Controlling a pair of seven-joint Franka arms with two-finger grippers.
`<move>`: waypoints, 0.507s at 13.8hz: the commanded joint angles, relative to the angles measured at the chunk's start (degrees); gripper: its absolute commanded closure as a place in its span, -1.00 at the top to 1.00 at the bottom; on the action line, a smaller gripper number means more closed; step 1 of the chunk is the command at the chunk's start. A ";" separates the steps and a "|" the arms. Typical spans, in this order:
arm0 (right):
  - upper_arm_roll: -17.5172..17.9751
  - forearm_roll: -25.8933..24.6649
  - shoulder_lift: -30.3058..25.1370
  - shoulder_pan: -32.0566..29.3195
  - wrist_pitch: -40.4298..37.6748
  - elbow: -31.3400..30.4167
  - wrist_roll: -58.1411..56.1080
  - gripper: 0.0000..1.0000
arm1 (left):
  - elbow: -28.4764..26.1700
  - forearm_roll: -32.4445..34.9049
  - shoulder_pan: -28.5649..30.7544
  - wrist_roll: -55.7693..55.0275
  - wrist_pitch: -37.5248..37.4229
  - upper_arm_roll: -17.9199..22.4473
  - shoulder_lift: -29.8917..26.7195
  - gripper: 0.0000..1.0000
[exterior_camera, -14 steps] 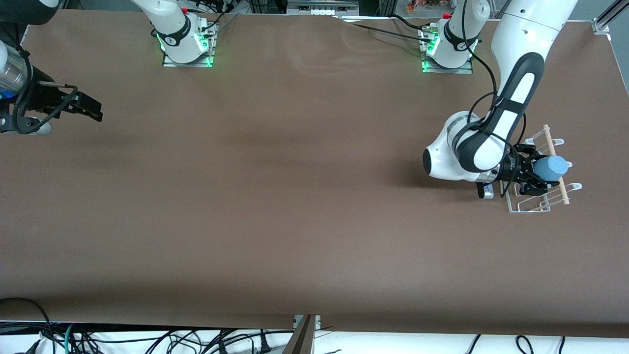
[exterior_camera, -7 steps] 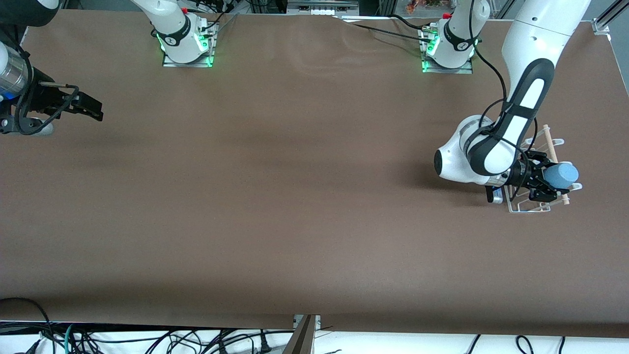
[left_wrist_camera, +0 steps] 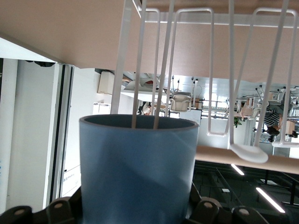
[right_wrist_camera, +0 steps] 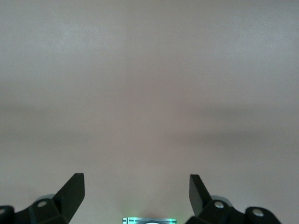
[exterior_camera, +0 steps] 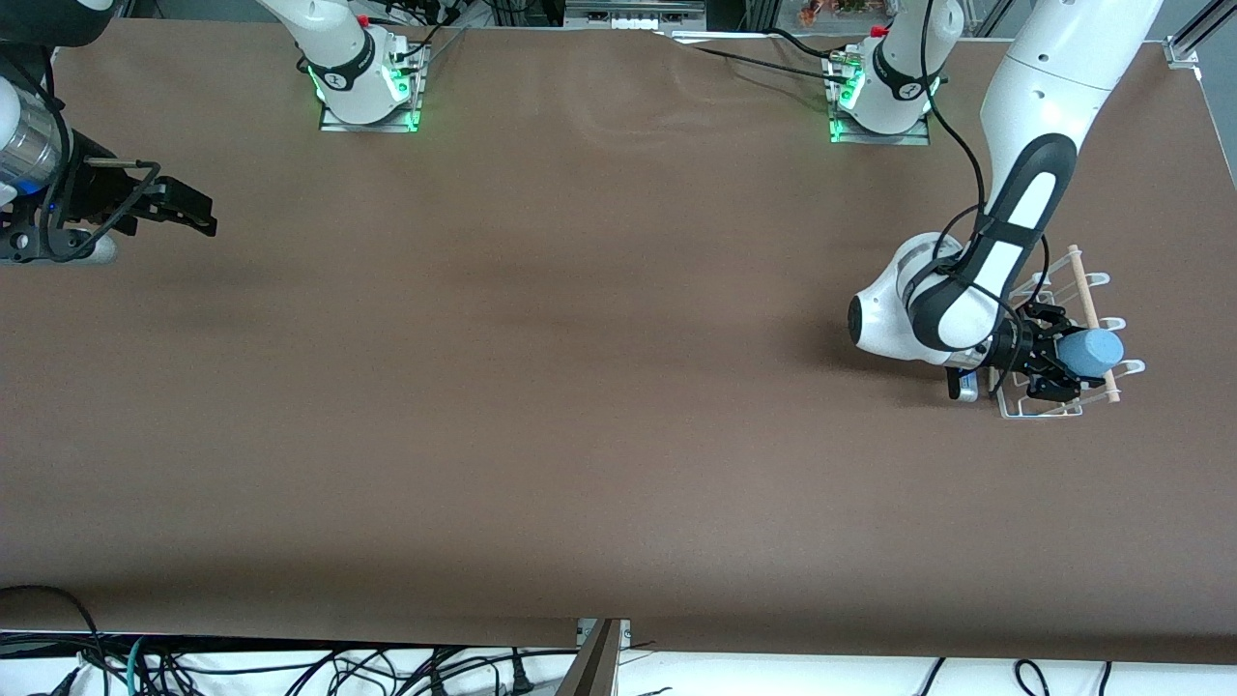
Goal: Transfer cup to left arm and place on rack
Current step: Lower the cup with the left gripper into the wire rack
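Left gripper: clamped on the small light-blue plastic tumbler, held upside down over the small white wire rack.
Cup position: mouth pointed down toward the rack; in the left wrist view two white wire prongs appear to run into the open rim.
Wooden dowel: crossed just beside the cup.
Step in hand: seating judged under way; the cup is best slid along the prongs before release, without pushing the rack.
Right gripper: spread wide and empty, waiting over the brown table at its own end.
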 commanded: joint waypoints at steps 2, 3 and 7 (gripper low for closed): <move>-0.47 1.01 0.38 0.65 -1.19 2.08 -0.99 0.98 | -0.98 2.26 0.95 -1.47 0.75 -0.26 0.96 -0.99; -0.39 1.01 0.46 0.65 -1.19 2.34 -0.91 0.98 | -1.06 2.26 0.95 -2.08 0.75 -0.26 1.14 -0.93; -0.21 1.10 0.64 0.74 -0.75 3.05 -0.82 0.98 | -1.59 2.26 0.86 -2.35 0.75 -0.44 1.23 1.00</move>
